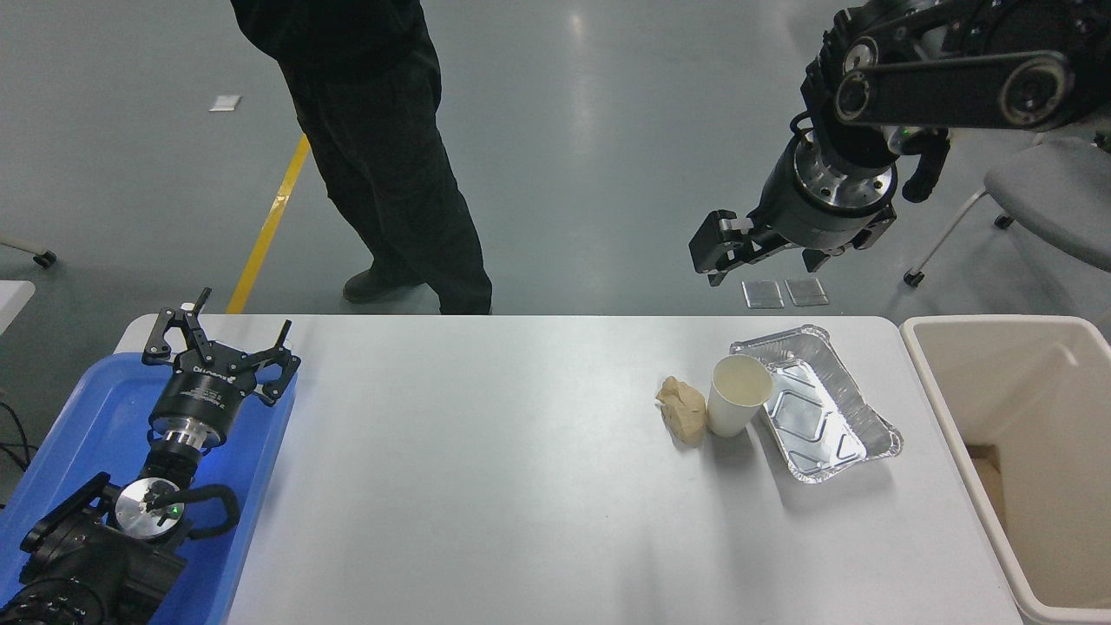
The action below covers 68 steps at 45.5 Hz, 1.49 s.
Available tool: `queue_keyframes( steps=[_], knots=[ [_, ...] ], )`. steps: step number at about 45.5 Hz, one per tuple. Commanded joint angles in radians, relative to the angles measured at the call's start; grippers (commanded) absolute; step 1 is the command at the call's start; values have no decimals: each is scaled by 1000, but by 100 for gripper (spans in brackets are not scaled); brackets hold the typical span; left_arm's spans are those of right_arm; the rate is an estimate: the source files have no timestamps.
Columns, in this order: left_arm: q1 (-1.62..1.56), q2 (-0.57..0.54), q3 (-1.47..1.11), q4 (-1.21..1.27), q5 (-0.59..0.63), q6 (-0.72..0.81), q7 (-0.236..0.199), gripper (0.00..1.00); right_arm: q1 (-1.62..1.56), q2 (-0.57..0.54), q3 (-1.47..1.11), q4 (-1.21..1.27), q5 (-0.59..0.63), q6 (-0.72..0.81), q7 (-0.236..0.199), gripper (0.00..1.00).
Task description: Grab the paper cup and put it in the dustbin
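The white paper cup point(738, 396) stands upright on the white table, between a crumpled tan paper wad point(683, 410) on its left and a foil tray point(820, 415) on its right, touching or nearly touching both. My right gripper point(764, 263) hangs open and empty high above the table's far edge, well above and behind the cup. The beige dustbin point(1041, 408) stands off the table's right end. My left gripper point(217, 334) is parked open over the blue tray point(95, 408) at the lower left.
A person in dark clothes point(382, 148) stands at the table's far side, left of centre. A grey chair point(1050, 191) stands behind the right arm. Something brown lies at the bottom of the dustbin point(985, 469).
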Motion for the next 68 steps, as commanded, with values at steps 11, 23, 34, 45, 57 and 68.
queue_keyframes(
  steps=[11, 23, 34, 45, 57, 68],
  knots=[
    [-2, 0, 1, 0, 2, 0, 1, 99, -420, 130, -16, -323, -9, -128, -1, 99],
    [0, 0, 1, 0, 0, 0, 1, 99, -598, 171, -17, -469, -13, -190, -1, 98],
    [-2, 0, 1, 0, 0, 0, 1, 99, -661, 173, -54, -476, -56, -309, -1, 98],
    [0, 0, 1, 0, 0, 0, 1, 99, -730, 171, -79, -542, -56, -319, -3, 97],
    [0, 0, 1, 0, 0, 0, 1, 99, -742, 171, -62, -542, -38, -319, -8, 90],
    [0, 0, 1, 0, 0, 0, 1, 99, -756, 174, -56, -535, -30, -319, -12, 61]
  ],
)
